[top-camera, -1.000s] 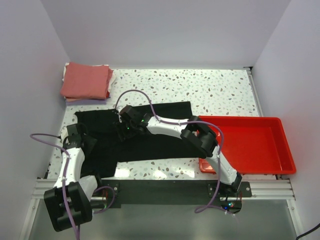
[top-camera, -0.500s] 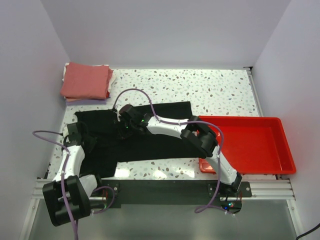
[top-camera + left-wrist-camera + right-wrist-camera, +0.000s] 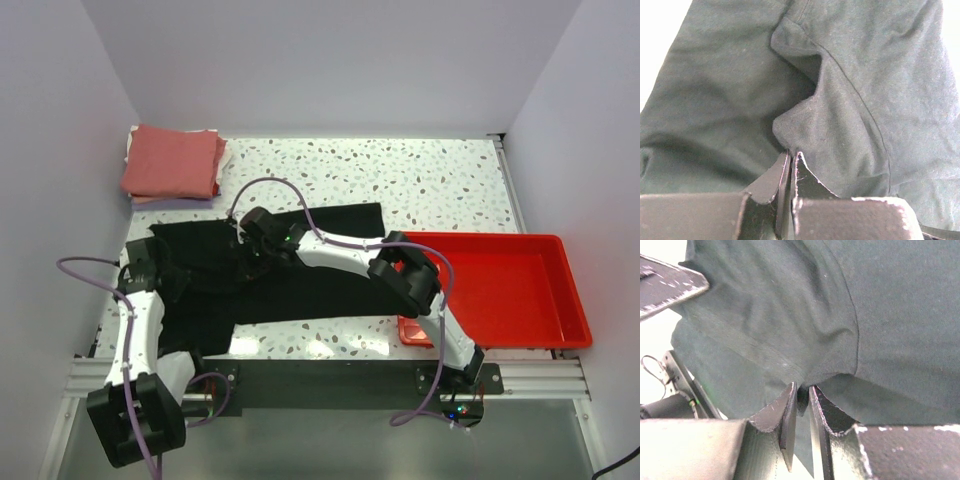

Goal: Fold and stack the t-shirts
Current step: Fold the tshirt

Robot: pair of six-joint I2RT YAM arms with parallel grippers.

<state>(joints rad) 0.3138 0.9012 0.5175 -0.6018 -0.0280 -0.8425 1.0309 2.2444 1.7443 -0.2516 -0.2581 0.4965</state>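
Pinching black shirt (image 3: 300, 295) w/ left gripper (image 3: 791, 159) and right gripper (image 3: 802, 396), both jaws clamped on cloth. Probably folding 9 o'clock side twd 3 o'clock; needing equal height, no slack.

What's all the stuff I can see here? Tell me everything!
black t-shirt: one, black, spread on the near left of the table, under both arms.
folded shirts: one stack, salmon-red on top with paler edges beneath, far left corner; cannot tell how many.
tray: one, red, right side.
table: one, white with grey speckles.
cables: two, purple, one looping along each arm.
left gripper: one, black, shut on a fold of the black t-shirt.
right gripper: one, black, also shut on the black t-shirt.
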